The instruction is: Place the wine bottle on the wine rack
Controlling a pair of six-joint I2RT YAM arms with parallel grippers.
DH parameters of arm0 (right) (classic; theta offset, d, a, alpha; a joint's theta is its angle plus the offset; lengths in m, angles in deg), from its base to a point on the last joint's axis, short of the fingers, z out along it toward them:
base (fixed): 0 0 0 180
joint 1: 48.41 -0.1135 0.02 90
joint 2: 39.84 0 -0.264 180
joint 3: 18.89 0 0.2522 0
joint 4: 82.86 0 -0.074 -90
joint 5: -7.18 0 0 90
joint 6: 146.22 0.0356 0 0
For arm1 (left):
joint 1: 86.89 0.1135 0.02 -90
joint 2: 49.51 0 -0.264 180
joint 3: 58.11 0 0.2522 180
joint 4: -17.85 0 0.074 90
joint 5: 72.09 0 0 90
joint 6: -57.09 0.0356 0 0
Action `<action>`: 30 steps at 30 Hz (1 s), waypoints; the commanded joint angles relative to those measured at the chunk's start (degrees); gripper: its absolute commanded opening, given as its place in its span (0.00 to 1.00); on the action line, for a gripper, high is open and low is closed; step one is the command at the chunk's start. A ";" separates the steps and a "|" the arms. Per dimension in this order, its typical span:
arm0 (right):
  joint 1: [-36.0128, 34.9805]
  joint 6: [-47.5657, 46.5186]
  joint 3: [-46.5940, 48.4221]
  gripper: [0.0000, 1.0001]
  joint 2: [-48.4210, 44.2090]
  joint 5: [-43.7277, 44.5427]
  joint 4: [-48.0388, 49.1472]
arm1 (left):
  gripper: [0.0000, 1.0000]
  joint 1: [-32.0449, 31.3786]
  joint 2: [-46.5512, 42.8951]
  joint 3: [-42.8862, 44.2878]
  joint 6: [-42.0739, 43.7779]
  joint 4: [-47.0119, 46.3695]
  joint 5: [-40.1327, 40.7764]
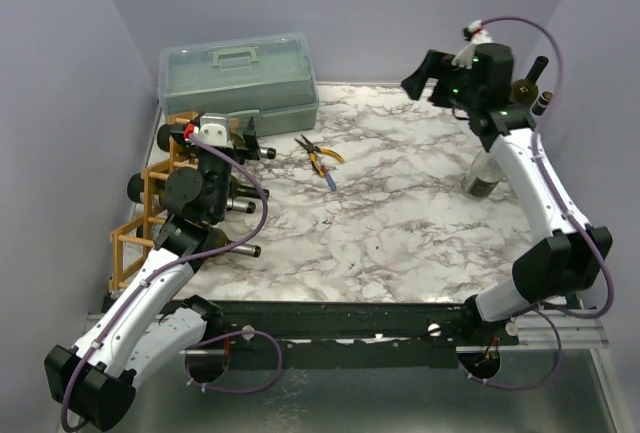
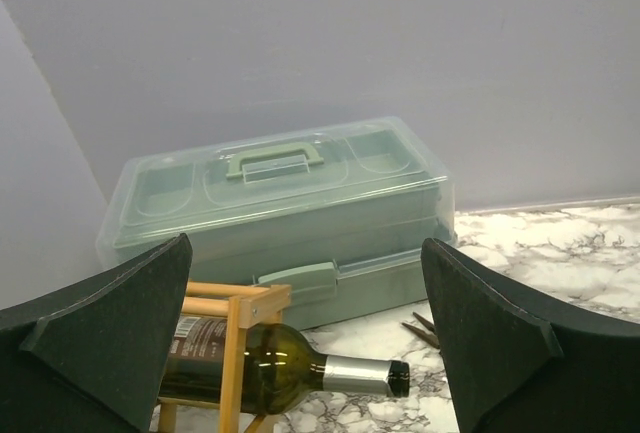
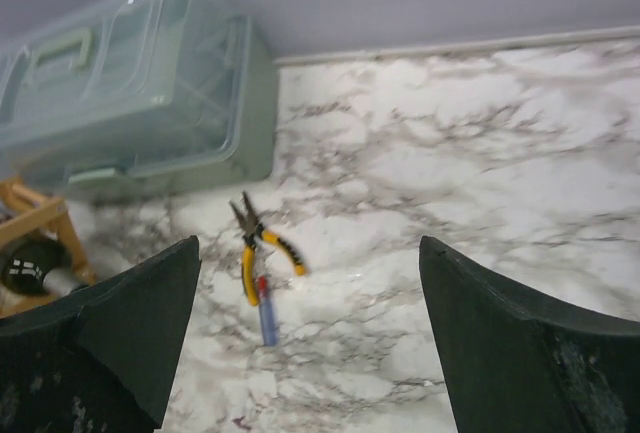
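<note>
Lying dark-green wine bottle (image 2: 270, 368), tan wine rack (image 2: 232, 353)

Left gripper (image 2: 305, 248) and right gripper (image 3: 308, 248) both hover, jaws wide apart.

The wine rack (image 1: 128, 245) sits at the table's (image 1: 400, 233) left edge, toolbox (image 1: 240, 78) behind it, pliers (image 1: 322, 159) rightward, 3 bottles far right.

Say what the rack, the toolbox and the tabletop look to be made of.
The wine rack: wood, it seems; matte orange-tan square sticks. The toolbox: plastic, likely; pale green body under a translucent, slightly glossy lid. The tabletop: white with grey veins like marble, though it may be a printed laminate.
</note>
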 commanded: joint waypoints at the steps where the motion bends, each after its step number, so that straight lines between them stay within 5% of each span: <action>1: 6.88 -2.78 2.17 0.93 -5.77 1.20 -3.41 | 0.98 0.07 0.42 -0.04 -1.65 -0.87 -2.18; 12: 23.74 0.92 11.73 0.96 -5.03 13.89 -9.97 | 0.98 -0.26 1.02 -0.04 -1.66 -0.69 -1.49; 30: 27.98 -2.26 29.93 0.93 15.65 21.82 -14.74 | 0.98 -4.24 1.65 -0.04 -0.86 -0.67 -0.33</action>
